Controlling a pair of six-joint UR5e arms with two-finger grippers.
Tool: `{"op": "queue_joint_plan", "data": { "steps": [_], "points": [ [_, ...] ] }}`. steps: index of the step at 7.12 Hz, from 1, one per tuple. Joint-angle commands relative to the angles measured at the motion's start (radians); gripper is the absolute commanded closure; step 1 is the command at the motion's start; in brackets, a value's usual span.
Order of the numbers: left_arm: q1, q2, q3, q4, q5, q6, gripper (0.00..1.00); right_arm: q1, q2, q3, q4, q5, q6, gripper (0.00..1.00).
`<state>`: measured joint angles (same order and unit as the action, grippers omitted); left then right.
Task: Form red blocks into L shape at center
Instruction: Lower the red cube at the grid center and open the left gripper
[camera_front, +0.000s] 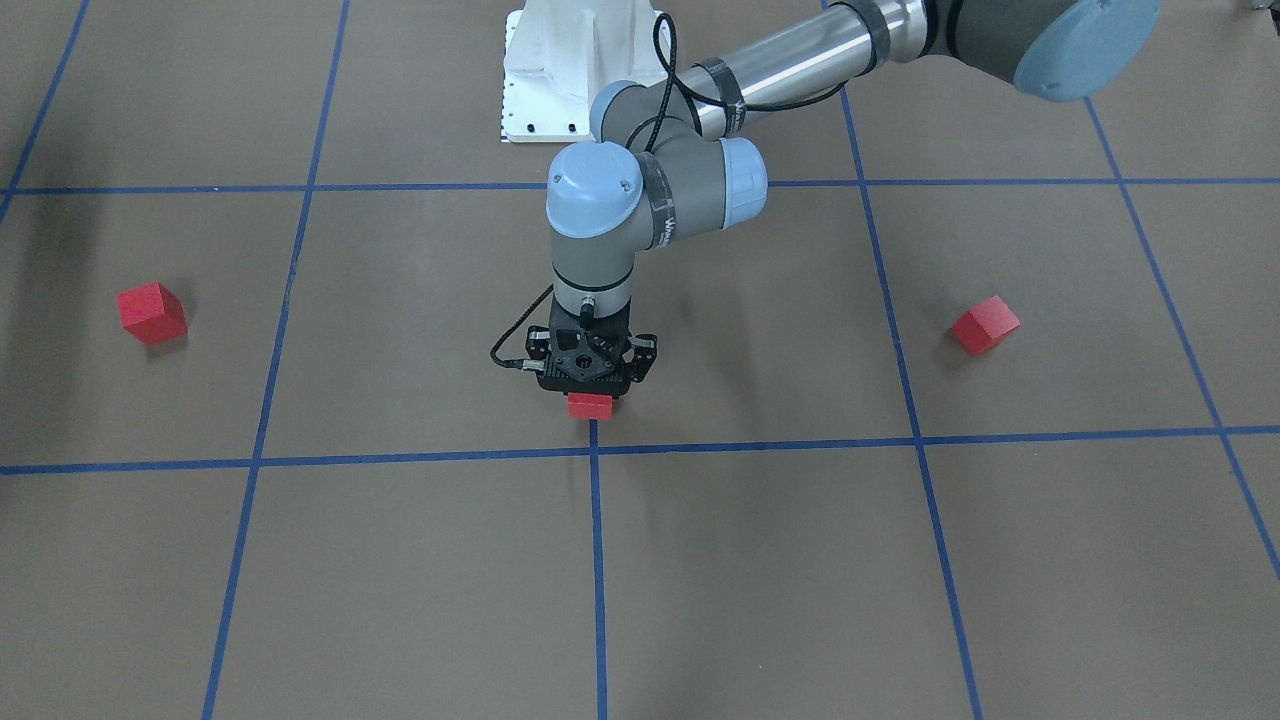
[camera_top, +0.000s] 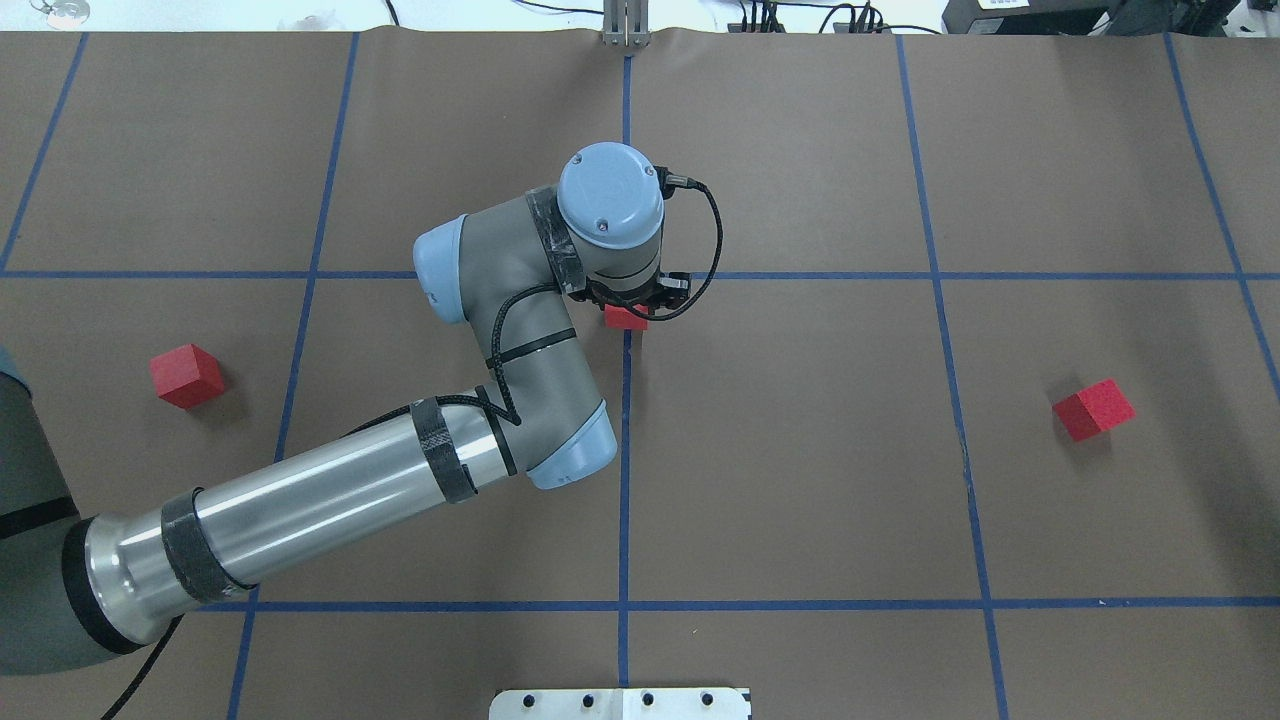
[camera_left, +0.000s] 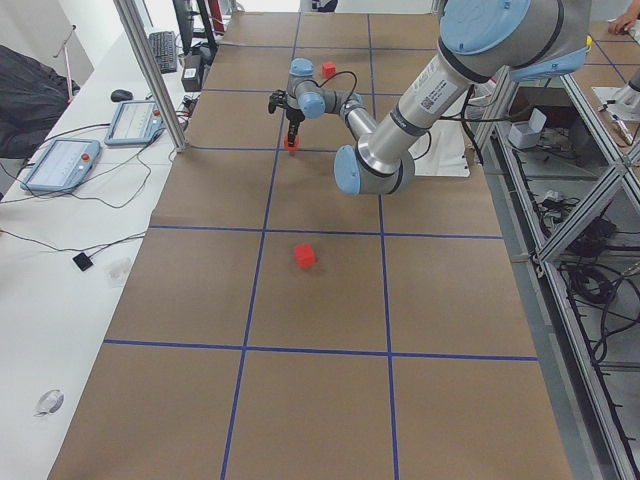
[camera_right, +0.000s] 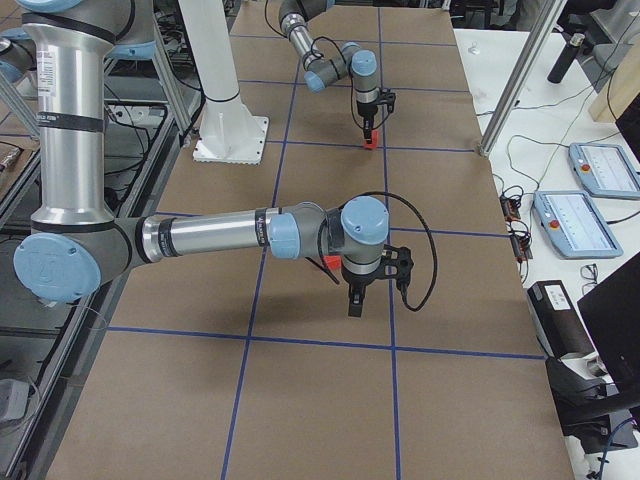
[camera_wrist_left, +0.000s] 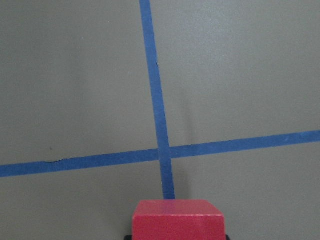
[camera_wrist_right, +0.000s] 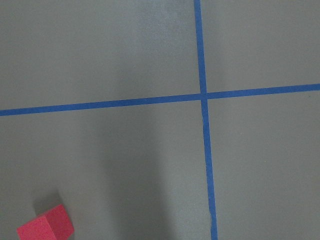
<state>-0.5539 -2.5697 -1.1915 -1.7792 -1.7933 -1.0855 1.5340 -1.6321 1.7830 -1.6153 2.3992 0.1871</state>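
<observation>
Left end effector (camera_front: 591, 392) points straight down, fingers pinched on a red block (camera_front: 590, 406). In the left wrist view we see the block low in frame, with a blue tape line (camera_wrist_left: 152, 75) running out from under it. The center (camera_wrist_left: 164, 151) lies just beyond the block, not touching it.

Further out on the table (camera_top: 800, 450):
- The second red block (camera_top: 186, 375) lies well apart on the arm's own side.
- The third red block (camera_top: 1092, 409) lies well apart on the opposite side.

Right end effector (camera_right: 357, 300) shows only in the right-side view, so we cannot tell whether it is spread or closed.
</observation>
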Motion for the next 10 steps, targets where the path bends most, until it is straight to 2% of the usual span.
{"op": "queue_joint_plan", "data": {
  "steps": [1, 3, 4, 6, 7, 9, 10],
  "points": [
    [0.002, -0.003, 0.012, 0.000, 0.000, 0.001, 1.00, 0.000, 0.001, -0.001, 0.000, 0.000, 0.000, 0.01],
    [0.005, -0.003, 0.018, 0.000, 0.002, -0.004, 1.00, -0.005, 0.002, -0.002, 0.000, -0.002, 0.000, 0.01],
    [0.005, -0.003, 0.018, 0.000, 0.000, -0.005, 0.88, -0.006, 0.002, -0.002, 0.000, -0.002, 0.000, 0.01],
    [0.003, -0.003, 0.024, -0.002, 0.000, -0.008, 0.15, -0.008, 0.002, -0.002, 0.000, -0.002, 0.005, 0.01],
    [0.003, -0.003, 0.023, -0.002, 0.000, -0.010, 0.00, -0.006, 0.006, -0.001, -0.002, 0.000, 0.006, 0.01],
    [-0.023, -0.012, 0.012, -0.018, -0.003, -0.004, 0.00, -0.012, 0.043, 0.007, -0.002, 0.000, 0.006, 0.01],
    [-0.049, -0.013, -0.022, -0.011, -0.012, -0.004, 0.00, -0.034, 0.107, -0.013, 0.000, -0.006, 0.014, 0.01]
  ]
}}
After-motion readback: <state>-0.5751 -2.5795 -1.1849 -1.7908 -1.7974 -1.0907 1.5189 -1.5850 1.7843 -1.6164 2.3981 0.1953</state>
